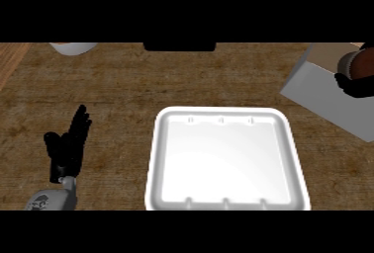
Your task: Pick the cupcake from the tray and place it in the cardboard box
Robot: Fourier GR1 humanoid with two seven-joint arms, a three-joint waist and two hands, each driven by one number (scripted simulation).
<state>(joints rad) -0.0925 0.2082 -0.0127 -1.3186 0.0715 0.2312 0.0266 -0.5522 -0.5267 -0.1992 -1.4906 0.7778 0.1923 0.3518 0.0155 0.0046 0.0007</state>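
right hand (355, 83) sits at the far right edge over the cardboard box (321, 96), fingers curled round the cupcake (359, 63), a brown rounded shape mostly hidden in the grip; its axis can't be read. the white tray (157, 163) lies down-left of that hand. left hand (67, 146) rests open on the desk (110, 84), fingers straight.

A white rectangular foam tray (225, 160) lies on the brown wooden table (116, 84). The right hand (355, 81) holds a brown cupcake (362, 62) over the pale cardboard box (321, 94); the left hand (67, 146) rests open.
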